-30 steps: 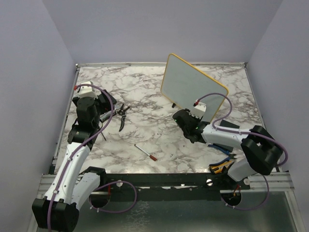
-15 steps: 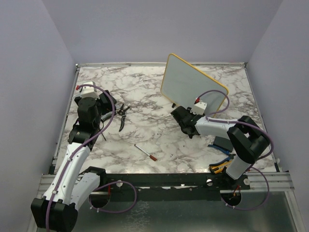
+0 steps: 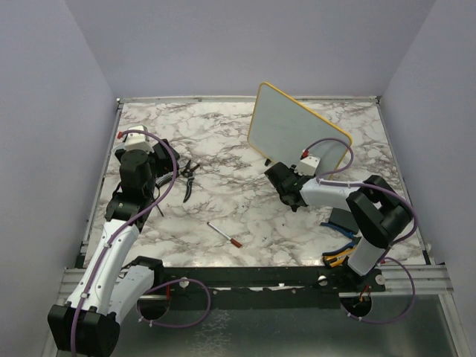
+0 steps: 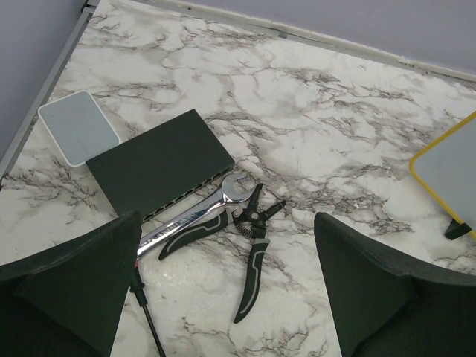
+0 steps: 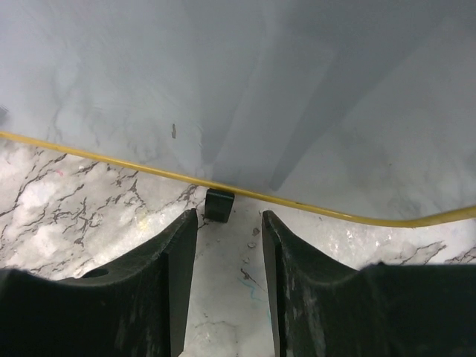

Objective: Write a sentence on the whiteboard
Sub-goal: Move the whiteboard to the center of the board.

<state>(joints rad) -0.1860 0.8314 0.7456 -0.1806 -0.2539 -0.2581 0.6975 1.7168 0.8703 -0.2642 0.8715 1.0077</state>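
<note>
left gripper (image 4: 227, 219): spread wide, holding nothing | right gripper (image 5: 229, 219): narrowly parted, holding nothing, just short of black foot (image 5: 219, 204) of whiteboard (image 5: 260, 89)

I saw the whiteboard (image 3: 294, 130) standing far right on the table (image 3: 223, 134), my right gripper (image 5: 229, 217) just before its foot (image 5: 219, 205); pliers (image 3: 189, 176) lay left, a pen (image 3: 224, 234) near the front edge.

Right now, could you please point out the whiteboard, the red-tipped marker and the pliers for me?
the whiteboard (image 3: 290, 130): top external view, centre of its pale face.
the red-tipped marker (image 3: 223, 233): top external view, middle of its white barrel.
the pliers (image 4: 256, 253): left wrist view, on one black handle.
</note>
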